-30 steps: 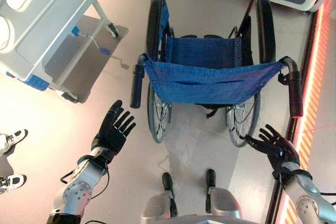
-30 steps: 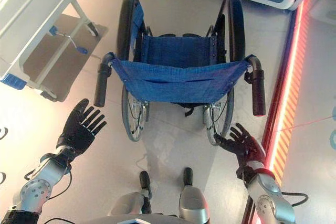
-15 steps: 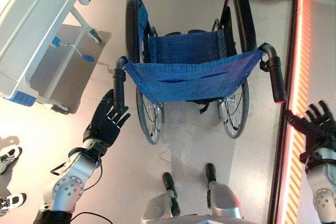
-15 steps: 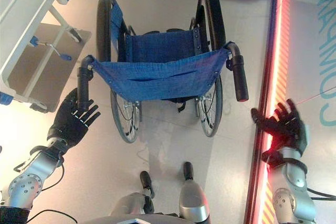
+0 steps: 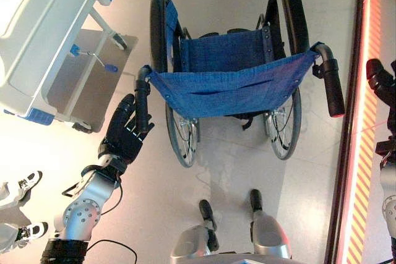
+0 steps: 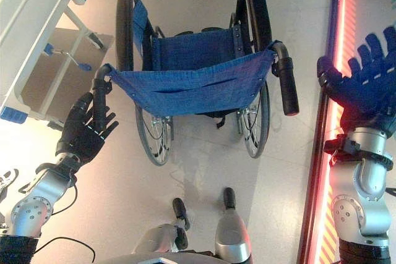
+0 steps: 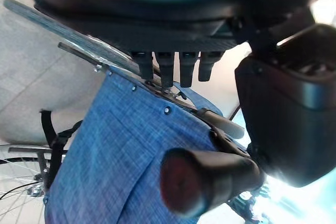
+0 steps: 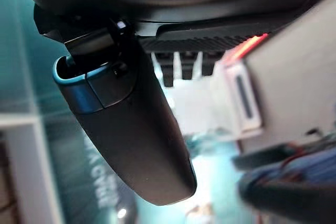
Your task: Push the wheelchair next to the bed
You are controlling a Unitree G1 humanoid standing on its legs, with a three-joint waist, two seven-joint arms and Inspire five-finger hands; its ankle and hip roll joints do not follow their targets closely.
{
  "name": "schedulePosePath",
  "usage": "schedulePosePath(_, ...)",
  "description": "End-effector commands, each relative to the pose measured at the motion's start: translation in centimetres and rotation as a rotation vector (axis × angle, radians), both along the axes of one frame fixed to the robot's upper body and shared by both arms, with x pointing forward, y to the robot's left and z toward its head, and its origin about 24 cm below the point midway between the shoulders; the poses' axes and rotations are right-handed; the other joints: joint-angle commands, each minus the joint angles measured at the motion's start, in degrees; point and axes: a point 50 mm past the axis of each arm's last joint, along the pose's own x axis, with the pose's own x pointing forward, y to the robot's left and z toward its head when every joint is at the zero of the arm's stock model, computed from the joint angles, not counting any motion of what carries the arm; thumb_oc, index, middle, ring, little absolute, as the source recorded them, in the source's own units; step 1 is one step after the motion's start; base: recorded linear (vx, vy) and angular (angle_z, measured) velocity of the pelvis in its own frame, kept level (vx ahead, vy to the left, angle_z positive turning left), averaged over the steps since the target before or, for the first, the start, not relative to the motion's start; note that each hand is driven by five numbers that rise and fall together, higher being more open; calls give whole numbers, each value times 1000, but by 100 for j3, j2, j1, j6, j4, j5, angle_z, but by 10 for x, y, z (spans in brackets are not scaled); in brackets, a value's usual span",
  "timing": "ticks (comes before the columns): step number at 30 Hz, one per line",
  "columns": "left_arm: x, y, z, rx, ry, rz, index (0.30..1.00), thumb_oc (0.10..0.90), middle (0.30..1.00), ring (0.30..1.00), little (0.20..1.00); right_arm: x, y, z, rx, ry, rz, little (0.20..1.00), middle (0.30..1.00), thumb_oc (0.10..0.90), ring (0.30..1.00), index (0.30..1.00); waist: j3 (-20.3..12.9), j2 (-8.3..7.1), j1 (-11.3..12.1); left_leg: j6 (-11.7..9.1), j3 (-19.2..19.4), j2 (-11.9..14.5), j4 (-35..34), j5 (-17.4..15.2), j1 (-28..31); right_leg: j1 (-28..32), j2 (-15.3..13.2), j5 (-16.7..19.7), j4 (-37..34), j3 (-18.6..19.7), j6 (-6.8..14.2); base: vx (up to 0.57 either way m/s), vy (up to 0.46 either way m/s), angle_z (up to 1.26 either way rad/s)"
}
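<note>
The wheelchair (image 5: 238, 81) is standing on the floor (image 5: 235, 171) with its blue fabric back facing the robot and its two dark push handles pointing toward the robot. The bed (image 5: 43, 35) is standing to the left of the wheelchair and a little apart from it (a strip of bare floor is lying between them).

The left hand (image 5: 124, 134) is resting with spread, straight fingers against the left push handle (image 5: 143, 100) of the wheelchair; the fingers are not curling around it, and the left wrist view is showing the handle's end between thumb and fingers.

The right hand (image 6: 365, 85) is hanging raised and open, fingers spread, to the right of the wheelchair and clearly apart from the right push handle (image 6: 288, 85), above a red glowing strip (image 6: 325, 153) in the floor.
</note>
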Motion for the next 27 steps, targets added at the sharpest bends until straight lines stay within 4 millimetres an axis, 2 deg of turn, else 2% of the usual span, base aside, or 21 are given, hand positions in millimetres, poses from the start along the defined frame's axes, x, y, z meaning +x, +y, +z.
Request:
schedulePosePath(1,7,25,59,59,-279,88,900,800,900,900,900,-11,25,52,-124,-265,163,900,900,800,900,900,-550,-299,-13,-314,-33,149,765,-17,-650,-287,-224,-146,460,5,-24,0,0,0)
schedulePosePath(6,12,23,72,95,-315,49,900,800,900,900,900,1,45,55,-151,-218,290,900,900,800,900,900,-524,-351,82,-320,-90,151,816,-8,-715,-293,-232,-136,462,-62,-51,-6,-17,2)
schedulePosePath(15,16,18,93,161,-371,-30,900,800,900,900,900,11,64,50,-96,-146,493,900,900,800,900,900,-450,-452,204,-336,-187,172,884,2,-830,-322,-222,-106,460,-175,-60,-12,-43,9)
schedulePosePath(23,15,16,101,188,-379,-66,900,800,900,900,900,15,63,35,-83,-30,508,900,900,800,900,900,-394,-554,257,-346,-243,205,903,40,-919,-358,-189,-63,438,-242,-53,-12,-43,1)
schedulePosePath(27,15,16,103,196,-384,-74,900,800,900,900,900,16,54,31,-101,13,417,900,900,800,900,900,-369,-596,259,-350,-254,210,897,46,-931,-371,-171,-48,428,-249,-43,-7,-24,-1)
